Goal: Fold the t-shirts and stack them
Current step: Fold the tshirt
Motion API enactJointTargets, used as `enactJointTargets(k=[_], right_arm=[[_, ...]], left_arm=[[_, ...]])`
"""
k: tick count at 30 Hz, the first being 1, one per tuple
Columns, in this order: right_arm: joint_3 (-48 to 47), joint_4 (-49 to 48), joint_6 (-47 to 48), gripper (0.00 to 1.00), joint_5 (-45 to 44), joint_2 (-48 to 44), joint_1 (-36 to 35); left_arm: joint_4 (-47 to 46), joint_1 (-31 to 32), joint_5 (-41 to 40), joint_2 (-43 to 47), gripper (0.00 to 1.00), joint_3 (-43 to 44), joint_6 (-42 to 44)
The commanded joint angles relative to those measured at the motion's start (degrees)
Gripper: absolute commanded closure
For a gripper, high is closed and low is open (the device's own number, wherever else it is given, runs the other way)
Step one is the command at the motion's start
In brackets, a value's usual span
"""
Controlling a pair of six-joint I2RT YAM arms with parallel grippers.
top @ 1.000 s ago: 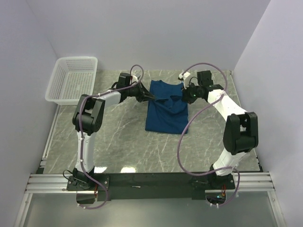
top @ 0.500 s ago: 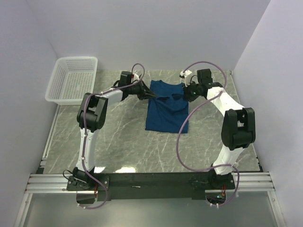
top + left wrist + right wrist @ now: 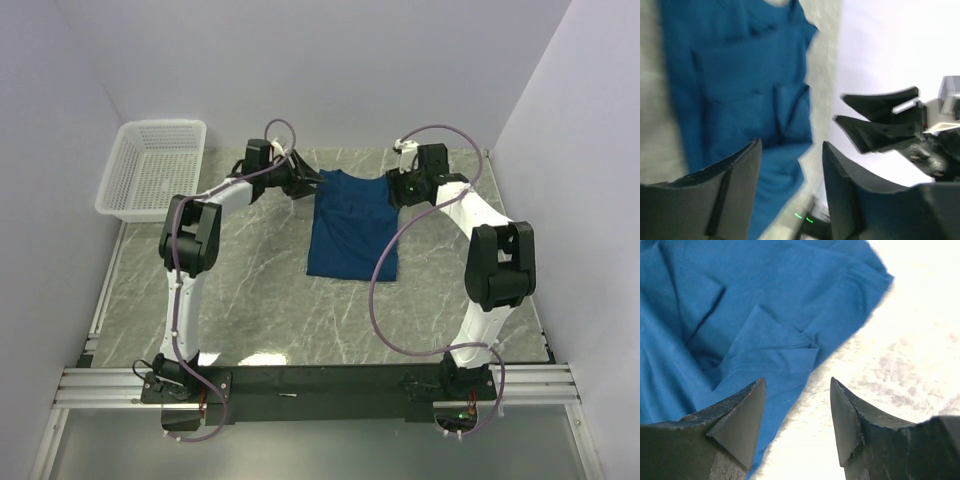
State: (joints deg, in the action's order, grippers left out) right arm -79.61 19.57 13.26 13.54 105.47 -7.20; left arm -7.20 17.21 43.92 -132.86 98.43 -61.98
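The dark blue t-shirt [image 3: 352, 225] lies flat on the marble table as a long folded strip, its collar end towards the far wall. My left gripper [image 3: 308, 187] hovers open at the shirt's far left corner, holding nothing. My right gripper [image 3: 392, 190] is open at the far right corner, also holding nothing. In the left wrist view the folded shirt [image 3: 740, 75] lies beyond the open left gripper [image 3: 791, 145], and the right gripper [image 3: 875, 120] faces it across the cloth. The right wrist view has the shirt's edge [image 3: 740, 315] running under the open right gripper [image 3: 797, 382].
A white mesh basket [image 3: 155, 170] stands at the far left of the table [image 3: 260, 290]. The back wall rises just behind the shirt's collar end. Both arms reach out from the near edge, with cables looping over them.
Both grippers were shut on the shirt's upper part; they have since opened, let go and drawn back towards the far corners. The cloth has settled flat.
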Motion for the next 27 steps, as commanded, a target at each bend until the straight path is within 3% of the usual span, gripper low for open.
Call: enactJointTargets(k=[1,4,5,6,10,14,22,27], right_arm=[[-1.08,-3.05,-5.10,0.38,0.14,-3.33,2.01],[0.16,4.92,3.23,0.40,14.18,-5.97,4.55],[0.68,12.08,11.79,0.42,26.41,-6.67,5.09],[1.12,15.20,15.01,0.45,29.41,-7.12,5.44],[6.64,21.21,14.44,0.53,30.14,-6.33,5.53],[13.16,17.52,6.09,0.45,25.40,-9.40,5.53],[11.06,24.02,4.94,0.39,20.65,-2.91,5.09],[5.54,30.69,7.13,0.35,26.09,5.26,3.60]], left_arm=[[7.00,-1.57,-9.89,9.97,0.41,1.25,12.18],[14.40,-1.48,-13.42,17.18,0.41,-6.56,18.27],[16.15,-1.39,-13.08,18.85,0.41,-9.37,19.34],[16.25,-1.31,-12.55,22.08,0.42,-15.75,20.22],[13.10,1.32,-9.30,28.52,0.42,-31.08,22.25],[12.30,6.77,-11.04,30.02,0.41,-38.47,22.78],[10.02,9.77,-15.18,28.01,0.41,-41.31,20.49],[10.89,10.74,-13.95,22.74,0.41,-36.57,20.14]])
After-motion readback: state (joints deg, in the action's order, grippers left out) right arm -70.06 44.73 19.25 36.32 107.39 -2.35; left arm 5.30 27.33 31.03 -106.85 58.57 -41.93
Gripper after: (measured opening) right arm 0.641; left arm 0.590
